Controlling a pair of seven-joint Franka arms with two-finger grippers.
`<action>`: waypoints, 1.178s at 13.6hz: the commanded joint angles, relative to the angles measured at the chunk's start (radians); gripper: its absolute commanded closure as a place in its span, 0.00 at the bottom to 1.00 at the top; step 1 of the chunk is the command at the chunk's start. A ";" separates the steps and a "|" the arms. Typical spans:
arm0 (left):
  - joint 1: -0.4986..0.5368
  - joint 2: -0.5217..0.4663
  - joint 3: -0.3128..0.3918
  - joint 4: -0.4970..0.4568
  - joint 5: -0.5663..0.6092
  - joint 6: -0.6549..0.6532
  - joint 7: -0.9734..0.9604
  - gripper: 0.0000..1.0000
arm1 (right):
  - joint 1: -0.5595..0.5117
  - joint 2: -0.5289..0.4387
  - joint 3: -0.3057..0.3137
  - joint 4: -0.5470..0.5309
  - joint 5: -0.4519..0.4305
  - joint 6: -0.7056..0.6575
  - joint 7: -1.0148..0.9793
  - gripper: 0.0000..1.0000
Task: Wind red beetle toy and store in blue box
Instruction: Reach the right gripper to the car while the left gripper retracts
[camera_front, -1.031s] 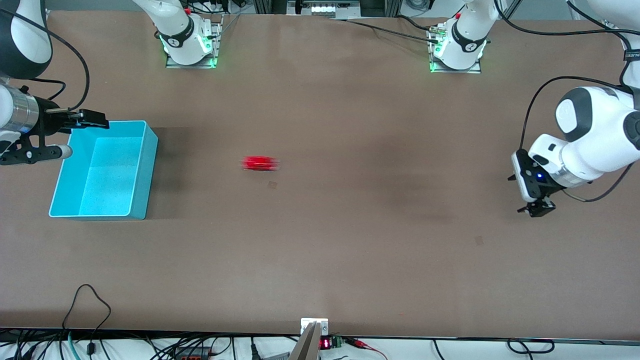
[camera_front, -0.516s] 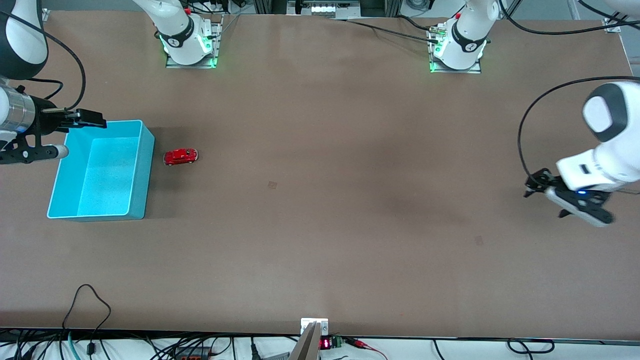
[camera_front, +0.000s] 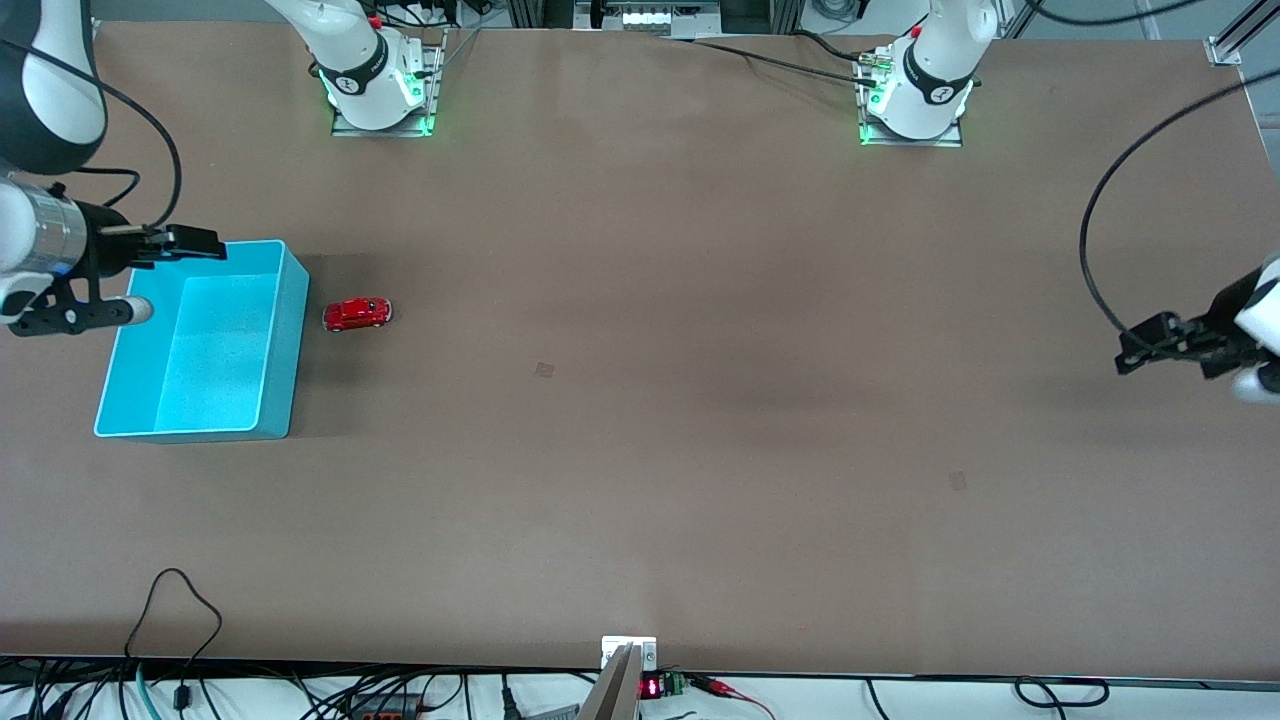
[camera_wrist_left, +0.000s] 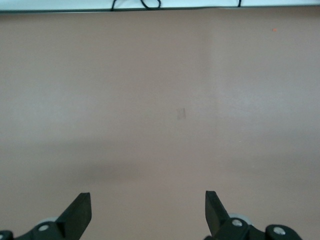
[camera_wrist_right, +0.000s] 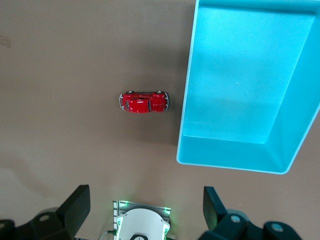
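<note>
The red beetle toy (camera_front: 357, 314) stands on its wheels on the brown table, close beside the long wall of the blue box (camera_front: 285, 340) on the side toward the left arm's end, not touching it. The box is upright and holds nothing. My right gripper (camera_front: 180, 277) is open and empty, up over the box's end farthest from the front camera. The right wrist view shows the toy (camera_wrist_right: 144, 102), the box (camera_wrist_right: 227, 152) and my open right gripper (camera_wrist_right: 145, 202). My left gripper (camera_front: 1135, 350) hangs open and empty over bare table at the left arm's end; it also shows in the left wrist view (camera_wrist_left: 146, 205).
The two arm bases (camera_front: 378, 90) (camera_front: 915, 95) stand along the table's edge farthest from the front camera. Cables and a small device (camera_front: 628, 665) lie along the edge nearest that camera. A small dark mark (camera_front: 544, 369) is on the table's middle.
The toy rolled from the table's middle toward the box and stopped beside it. My left arm drew back toward its end of the table. My right gripper shifted only slightly.
</note>
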 joint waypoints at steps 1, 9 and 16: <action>-0.027 -0.064 0.035 0.003 -0.019 -0.100 -0.113 0.00 | 0.006 -0.020 0.013 -0.073 0.014 0.060 -0.009 0.00; -0.064 -0.174 0.028 -0.107 -0.018 -0.111 -0.109 0.00 | 0.015 -0.282 0.101 -0.663 -0.002 0.534 -0.313 0.00; -0.050 -0.270 0.025 -0.254 -0.018 -0.039 -0.107 0.00 | -0.003 -0.275 0.110 -0.834 -0.065 0.799 -0.854 0.00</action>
